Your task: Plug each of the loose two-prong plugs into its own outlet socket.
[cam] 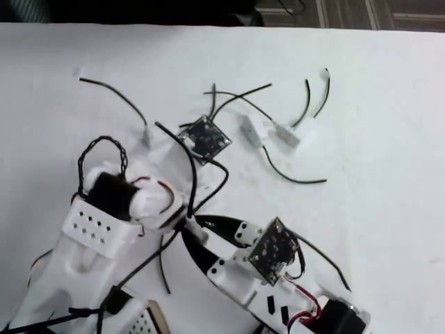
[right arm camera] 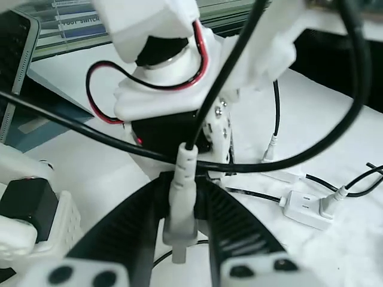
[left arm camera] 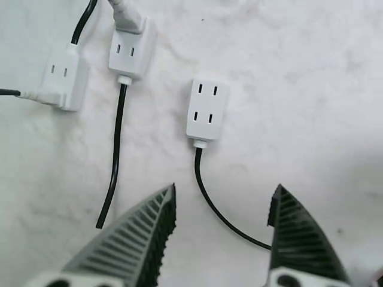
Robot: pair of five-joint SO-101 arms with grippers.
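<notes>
The left tool [left arm camera: 224, 192] is held wide open above a white outlet socket [left arm camera: 206, 109] lying on the worktop [left arm camera: 311, 72]; a grey plug [right arm camera: 179, 224] is clamped in the right tool [right arm camera: 182, 182]

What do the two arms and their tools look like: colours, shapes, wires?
The left arm and right arm are white plastic with black motors and red and black wires. The left tool has dark grey, ribbed, wedge-shaped fingers; the right tool has black ribbed ones.
</notes>
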